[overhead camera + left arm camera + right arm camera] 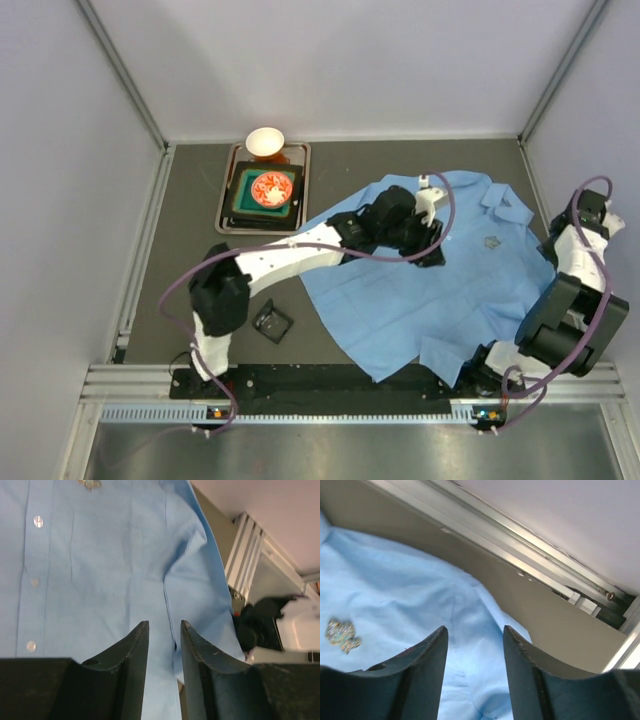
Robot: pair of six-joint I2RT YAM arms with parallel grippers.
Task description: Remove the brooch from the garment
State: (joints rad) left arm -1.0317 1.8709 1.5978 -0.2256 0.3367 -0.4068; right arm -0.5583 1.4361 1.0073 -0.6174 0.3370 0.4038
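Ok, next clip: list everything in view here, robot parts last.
shirt: one, light blue, spread on the table's right half
brooch: one, silver-gold, on the shirt's chest
small square box: one, dark, on the table left of the shirt
tray: one, metal, table's far left
square container: one, green with red-orange contents, on the tray
bowl: one, white, at the tray's far end
table: one, dark grey, underneath
left gripper: one, black, open over the shirt
right gripper: one, black, open by the shirt's right edge
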